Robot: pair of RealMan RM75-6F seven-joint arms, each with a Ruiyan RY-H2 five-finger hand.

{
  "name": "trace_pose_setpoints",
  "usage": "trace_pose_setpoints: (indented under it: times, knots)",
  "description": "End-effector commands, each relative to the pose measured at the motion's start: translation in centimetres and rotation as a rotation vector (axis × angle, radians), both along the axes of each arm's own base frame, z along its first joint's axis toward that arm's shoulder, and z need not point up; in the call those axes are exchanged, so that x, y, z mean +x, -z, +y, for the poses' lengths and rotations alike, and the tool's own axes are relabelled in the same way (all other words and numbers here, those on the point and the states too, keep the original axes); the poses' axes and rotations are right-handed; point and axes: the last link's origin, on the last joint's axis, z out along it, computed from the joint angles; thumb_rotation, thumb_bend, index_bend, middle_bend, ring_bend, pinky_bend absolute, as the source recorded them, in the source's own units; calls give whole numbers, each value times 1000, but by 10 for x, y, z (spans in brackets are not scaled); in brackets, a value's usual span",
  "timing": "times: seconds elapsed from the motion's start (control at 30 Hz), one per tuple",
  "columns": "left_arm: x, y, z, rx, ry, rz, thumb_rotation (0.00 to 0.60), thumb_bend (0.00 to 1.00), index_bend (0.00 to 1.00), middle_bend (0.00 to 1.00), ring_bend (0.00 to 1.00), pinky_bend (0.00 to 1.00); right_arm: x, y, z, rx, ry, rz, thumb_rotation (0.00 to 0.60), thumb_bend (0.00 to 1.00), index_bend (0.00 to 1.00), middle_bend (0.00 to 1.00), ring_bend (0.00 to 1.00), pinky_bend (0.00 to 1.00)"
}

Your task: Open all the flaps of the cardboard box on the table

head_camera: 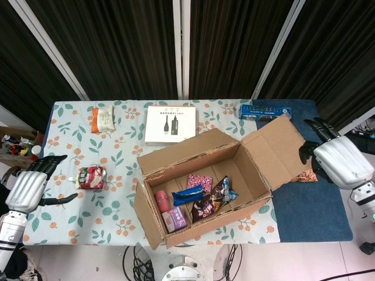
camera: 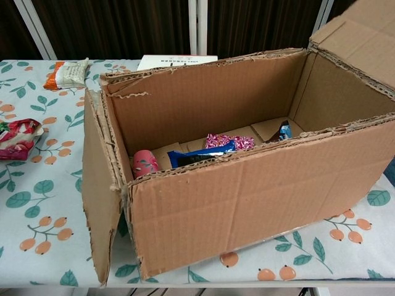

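The cardboard box (head_camera: 199, 186) stands mid-table with its top open and snacks inside (camera: 203, 154). Its right end flap (head_camera: 274, 150) is folded outward and slopes up to the right; in the chest view this flap (camera: 364, 37) tilts away at the top right. The left end flap (head_camera: 145, 218) hangs down the box's side, as does the same flap (camera: 99, 203) in the chest view. My right hand (head_camera: 338, 161) is just beyond the right flap's outer edge, fingers apart, holding nothing. My left hand (head_camera: 28, 188) hovers open at the table's left edge, far from the box.
A pink snack pouch (head_camera: 91, 177) lies near my left hand. An orange packet (head_camera: 103, 119), a white box (head_camera: 170, 124) and a blue carton (head_camera: 265, 112) lie behind the box. A green-orange bag (head_camera: 304, 175) peeks from under the right flap, on the blue cloth (head_camera: 316, 211).
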Motion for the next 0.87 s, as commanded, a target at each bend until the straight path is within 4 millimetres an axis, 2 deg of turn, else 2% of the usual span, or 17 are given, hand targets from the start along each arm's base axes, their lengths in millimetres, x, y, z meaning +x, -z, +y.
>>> trace_pose_setpoints:
  times: [0.03,0.07,0.1,0.13,0.17,0.2,0.3,0.37,0.5,0.57,0.7,0.87]
  knots:
    - [0,0,-1,3,2,-2,236,0,109,153,122,176,-10,-3,7,-23,6,-11,600,1000,532,406,31,0]
    - [0,0,-2,6,3,-2,238,0,109,153,122,176,-13,-2,10,-36,0,-12,600,1000,455,344,22,0]
    - [-1,0,-3,10,3,-2,239,0,108,153,122,176,-17,0,14,-49,-1,-5,600,1000,295,229,8,0]
    - [-1,-1,-4,14,3,-1,240,0,109,153,122,176,-23,2,20,-66,4,3,600,995,198,166,2,0]
    - [-3,-1,-5,21,3,3,240,0,109,153,122,176,-32,7,28,-93,18,11,600,973,86,86,0,0]
    - [-4,-2,-7,28,4,7,237,0,109,152,122,176,-39,11,35,-117,35,15,600,922,19,34,0,0]
    - [-9,-3,-12,79,23,38,225,0,108,135,104,176,-72,29,62,-232,113,20,600,703,0,0,0,0]
    - [-13,-3,-16,133,48,91,205,0,107,97,78,174,-93,44,78,-299,158,6,600,634,0,0,0,0]
    - [-24,2,-33,194,53,171,244,0,91,84,70,172,-136,73,111,-388,290,-28,600,628,0,0,0,0]
    - [-33,4,-41,218,58,233,245,0,76,82,70,172,-152,80,120,-418,339,-35,600,628,0,0,0,0]
    - [-49,11,-52,212,46,295,248,0,53,81,70,171,-172,85,127,-458,390,-24,600,628,0,0,0,0]
    - [-58,17,-57,186,20,264,250,0,53,78,70,171,-179,91,128,-437,413,-33,600,630,0,0,0,0]
